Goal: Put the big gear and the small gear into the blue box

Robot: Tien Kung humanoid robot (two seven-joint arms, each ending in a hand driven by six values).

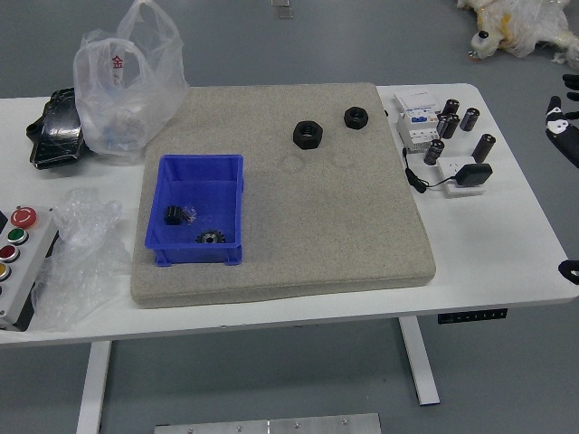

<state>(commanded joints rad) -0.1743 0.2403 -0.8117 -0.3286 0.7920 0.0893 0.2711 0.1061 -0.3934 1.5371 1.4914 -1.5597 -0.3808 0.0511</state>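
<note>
Looks done, with big gear [210, 237] and small gear [174, 215] in box [187, 257], well left of released right hand [563, 129] beyond tabletop's [507, 262] right edge.

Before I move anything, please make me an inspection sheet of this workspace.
Surface: white table with a flat beige board on it.
Job's things: small black gear and wider dark toothed gear, both inside the blue plastic box.
Clutter: translucent white plastic bag, shiny black package, grey button box, two black ring-shaped nuts, short dark cylinders.
Hands: right hand at the picture's right edge, partly cut off, fingers spread; left hand out of view.
Cables: thin black cable near the board's right edge.
Surroundings: grey floor; person: nothing seen.
</note>
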